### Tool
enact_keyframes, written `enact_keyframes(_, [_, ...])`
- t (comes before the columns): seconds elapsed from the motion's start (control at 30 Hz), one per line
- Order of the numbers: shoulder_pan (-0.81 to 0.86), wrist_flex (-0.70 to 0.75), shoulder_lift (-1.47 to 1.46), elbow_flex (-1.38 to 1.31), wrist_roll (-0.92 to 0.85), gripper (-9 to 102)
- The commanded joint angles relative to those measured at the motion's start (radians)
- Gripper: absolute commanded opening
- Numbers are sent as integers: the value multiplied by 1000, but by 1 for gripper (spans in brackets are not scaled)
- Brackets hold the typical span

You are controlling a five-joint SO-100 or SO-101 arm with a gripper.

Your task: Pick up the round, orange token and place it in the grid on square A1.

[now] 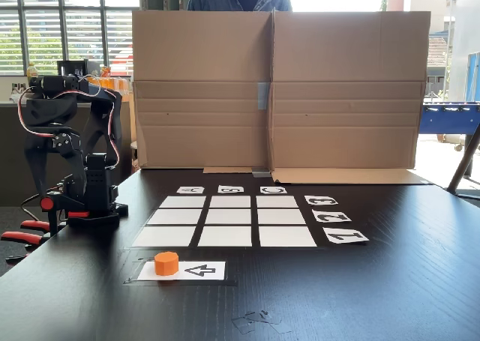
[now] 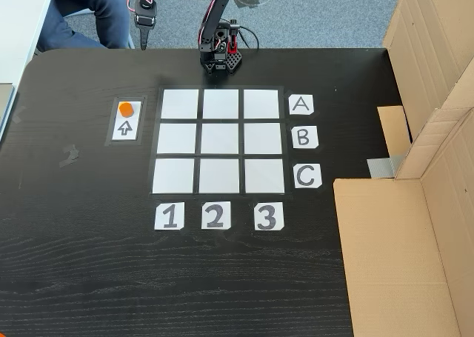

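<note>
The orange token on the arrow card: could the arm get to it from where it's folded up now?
Probably yes. The token sits uncovered on the arrow card beside the grid, with nothing between it and the arm.

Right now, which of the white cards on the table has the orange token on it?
The arrow card, lying apart from the grid. The token sits on its end, ahead of the black arrow.

A black arm (image 1: pixel 71 154), red and white cables looping at 9 o'clock, red-handled clamps (image 1: pixel 30 232) gripping the base.
</note>
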Motion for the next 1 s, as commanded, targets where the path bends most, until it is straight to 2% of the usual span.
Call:
enact_keyframes(0.0, [-54,6,-48,-66,12,27])
enact_keyframes(0.5, [-301,6,-365,-385,72,29])
enact_keyframes(0.97, [-526,-2,-594,-575,86,30])
